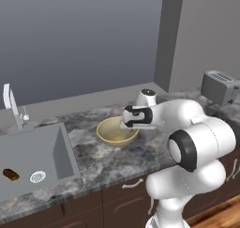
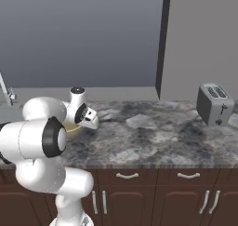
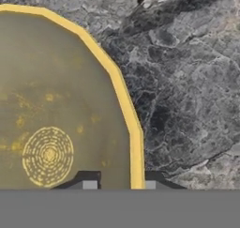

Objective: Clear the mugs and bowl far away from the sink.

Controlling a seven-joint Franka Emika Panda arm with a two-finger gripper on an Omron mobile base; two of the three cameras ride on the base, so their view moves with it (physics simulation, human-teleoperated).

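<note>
Straddling bowl (image 3: 61, 105) rim, fingers (image 3: 89, 181); toaster (image 1: 219, 87) well apart.

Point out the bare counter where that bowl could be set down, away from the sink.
Widest bare stretch: counter between the bowl and the toaster. A narrower strip lies between bowl and sink. Crowded at the bowl's rim, where the gripper straddles it.

A silver two-slot toaster (image 1: 219, 87) stands on the grey marbled counter (image 1: 108, 152) at about two o'clock in the left base view, close against the wall; in the right base view it (image 2: 213, 103) sits at three o'clock. Dark brown cabinet fronts (image 2: 153, 192) with pale curved handles (image 2: 127, 176) run along the lower edge, from five to seven o'clock. A small brown object (image 1: 11, 174) lies at eight o'clock
</note>
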